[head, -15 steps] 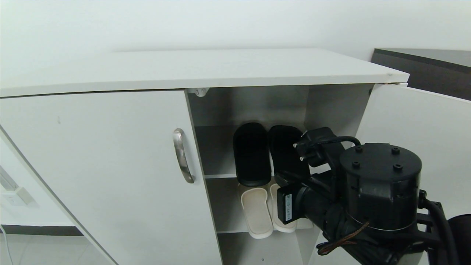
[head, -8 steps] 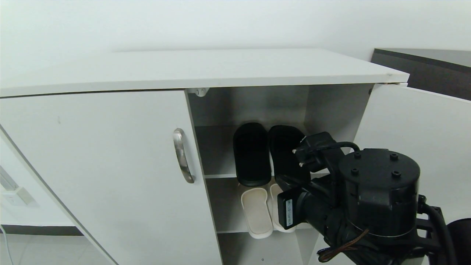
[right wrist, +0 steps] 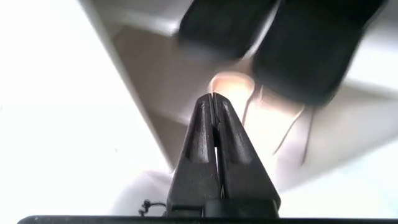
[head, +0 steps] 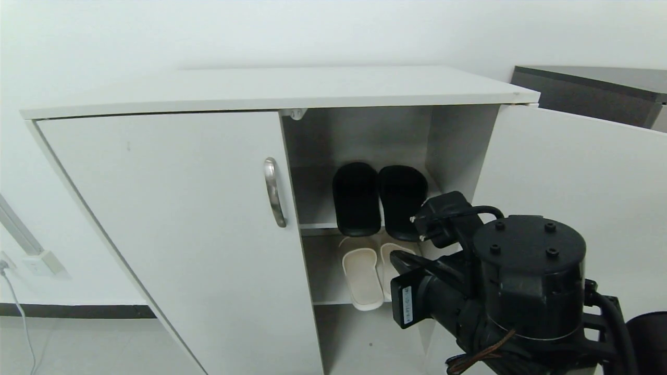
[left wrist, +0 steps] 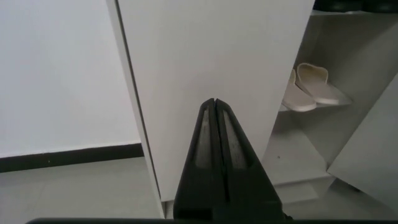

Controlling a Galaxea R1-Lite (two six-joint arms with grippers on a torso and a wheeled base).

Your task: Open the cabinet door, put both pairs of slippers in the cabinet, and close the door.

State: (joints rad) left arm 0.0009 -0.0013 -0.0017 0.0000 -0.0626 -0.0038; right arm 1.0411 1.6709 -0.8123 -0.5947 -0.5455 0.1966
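Note:
The white cabinet (head: 292, 86) has its right door (head: 573, 182) swung open and its left door (head: 172, 219) shut. A pair of black slippers (head: 380, 200) lies on the upper shelf. Below it, on the lower shelf, lies a pair of white slippers (head: 362, 278). My right arm hangs in front of the open compartment. The right gripper (right wrist: 214, 99) is shut and empty, pointing at the black slippers (right wrist: 298, 43) and a white slipper (right wrist: 273, 118). My left gripper (left wrist: 214, 102) is shut and empty, low before the shut left door (left wrist: 211, 56), with the white slippers (left wrist: 311, 87) off to its side.
A metal handle (head: 274, 191) sits on the left door's edge. A wall socket with a cable (head: 36, 263) is low on the left wall. A dark desk (head: 589, 88) stands behind the open door. Bare floor (left wrist: 74, 193) lies in front of the cabinet.
The whole head picture has shifted, so the camera has moved back from the cabinet. My right arm has drawn back and now covers less of the black slippers. The slippers have not moved.

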